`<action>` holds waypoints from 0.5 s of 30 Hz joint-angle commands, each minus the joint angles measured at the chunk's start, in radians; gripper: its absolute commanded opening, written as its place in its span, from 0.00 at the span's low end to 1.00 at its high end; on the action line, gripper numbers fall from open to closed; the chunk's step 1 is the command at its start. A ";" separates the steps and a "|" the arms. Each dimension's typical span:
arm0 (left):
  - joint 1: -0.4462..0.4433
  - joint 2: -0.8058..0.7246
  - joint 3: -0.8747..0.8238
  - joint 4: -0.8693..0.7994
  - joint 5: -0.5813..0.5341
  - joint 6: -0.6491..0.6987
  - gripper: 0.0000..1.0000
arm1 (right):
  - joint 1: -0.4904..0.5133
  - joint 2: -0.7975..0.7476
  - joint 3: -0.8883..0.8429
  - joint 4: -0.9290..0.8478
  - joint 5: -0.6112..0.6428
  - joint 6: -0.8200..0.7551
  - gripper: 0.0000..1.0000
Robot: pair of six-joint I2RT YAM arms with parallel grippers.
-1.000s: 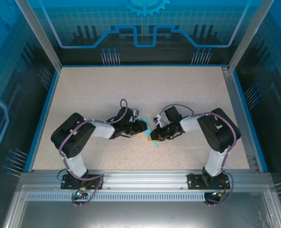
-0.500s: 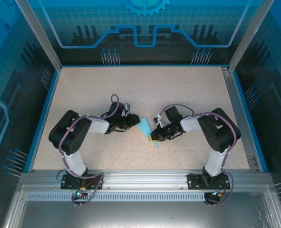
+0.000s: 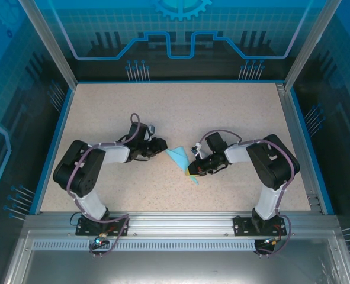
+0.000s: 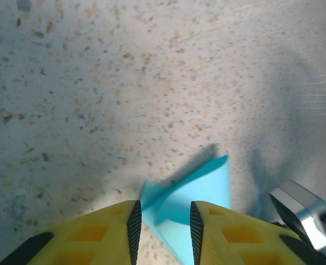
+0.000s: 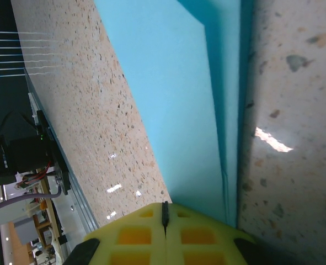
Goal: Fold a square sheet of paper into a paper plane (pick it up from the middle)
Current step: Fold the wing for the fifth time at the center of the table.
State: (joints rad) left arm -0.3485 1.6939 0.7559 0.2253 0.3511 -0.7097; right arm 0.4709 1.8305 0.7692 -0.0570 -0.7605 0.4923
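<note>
The paper plane (image 3: 179, 158) lay mid-frame, pointing lower right. The right gripper (image 3: 192, 170) pinched its lower end; the left gripper (image 3: 163, 147) sat half-open and empty, just upper left.

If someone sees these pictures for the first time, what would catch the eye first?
The light blue paper plane, folded to a point, lies in the middle of the speckled table. The right fingers, shut, sit at one end of it. The left fingers stand open just short of it.
</note>
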 commanded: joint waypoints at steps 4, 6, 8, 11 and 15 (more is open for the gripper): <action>-0.019 -0.122 0.008 -0.029 0.038 0.001 0.33 | -0.017 0.052 -0.026 -0.119 0.107 0.002 0.03; -0.065 -0.116 0.025 -0.041 0.063 0.010 0.33 | -0.018 0.056 -0.025 -0.118 0.111 0.005 0.03; -0.115 -0.097 0.047 -0.048 0.074 0.019 0.33 | -0.017 0.058 -0.024 -0.116 0.111 0.006 0.03; -0.174 -0.045 0.066 -0.014 0.090 0.005 0.32 | -0.017 0.053 -0.031 -0.100 0.106 0.015 0.03; -0.205 0.038 0.086 0.029 0.122 -0.027 0.32 | -0.018 0.043 -0.039 -0.087 0.105 0.024 0.03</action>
State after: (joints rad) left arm -0.5465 1.6783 0.8192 0.2241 0.4240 -0.7090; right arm 0.4706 1.8332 0.7731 -0.0597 -0.7612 0.5014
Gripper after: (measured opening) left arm 0.322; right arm 0.042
